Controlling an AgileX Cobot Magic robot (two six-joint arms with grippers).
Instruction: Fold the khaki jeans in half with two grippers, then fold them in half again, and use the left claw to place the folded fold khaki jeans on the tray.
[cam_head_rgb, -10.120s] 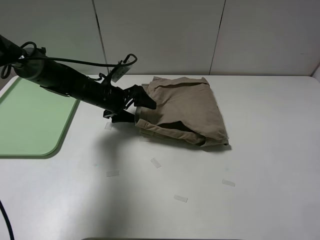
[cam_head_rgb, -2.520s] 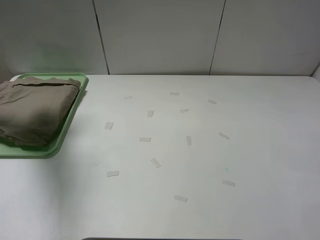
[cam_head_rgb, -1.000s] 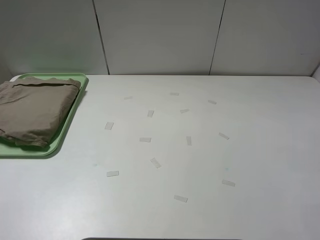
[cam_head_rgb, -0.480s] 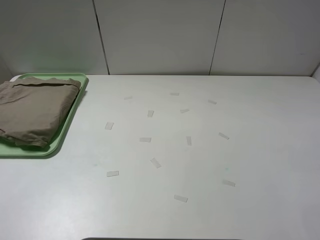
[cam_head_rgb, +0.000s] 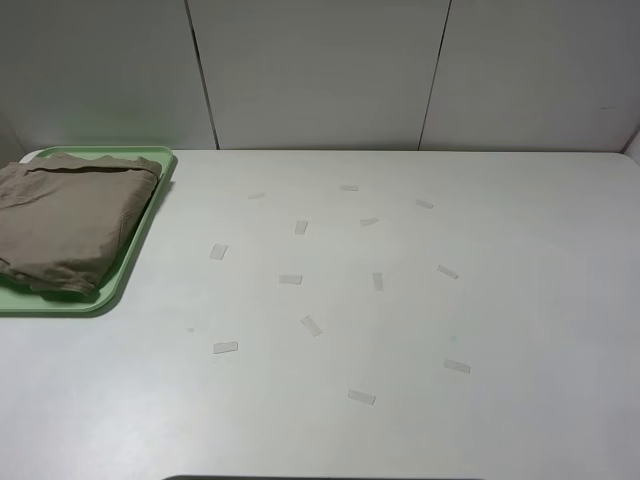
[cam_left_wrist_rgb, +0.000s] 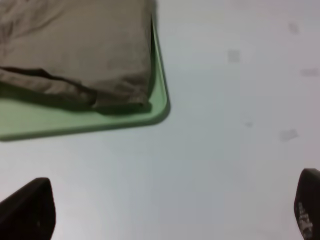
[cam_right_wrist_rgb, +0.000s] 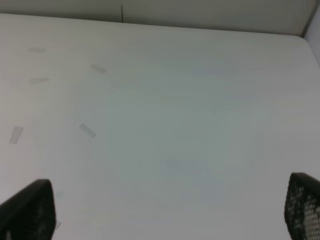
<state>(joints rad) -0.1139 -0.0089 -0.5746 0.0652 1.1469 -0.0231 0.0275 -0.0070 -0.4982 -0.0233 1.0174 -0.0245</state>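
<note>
The khaki jeans (cam_head_rgb: 65, 220) lie folded on the pale green tray (cam_head_rgb: 60, 303) at the far left of the table. In the left wrist view the jeans (cam_left_wrist_rgb: 75, 50) rest on the tray (cam_left_wrist_rgb: 100, 122), with a folded edge facing the tray's near rim. My left gripper (cam_left_wrist_rgb: 167, 212) is open and empty, hovering over bare table beside the tray's corner. My right gripper (cam_right_wrist_rgb: 165, 210) is open and empty over the right part of the table. Neither arm shows in the exterior high view.
Several small pale tape strips (cam_head_rgb: 311, 325) are scattered over the middle of the white table (cam_head_rgb: 500, 300). A panelled wall (cam_head_rgb: 320, 70) stands behind the table. The tray reaches past the left edge of the exterior view.
Ten seconds ago my left gripper held the folded jeans at mid-table. Now the jeans lie on the tray and the arm has left the exterior view. Nothing on the table has moved in the last second.
</note>
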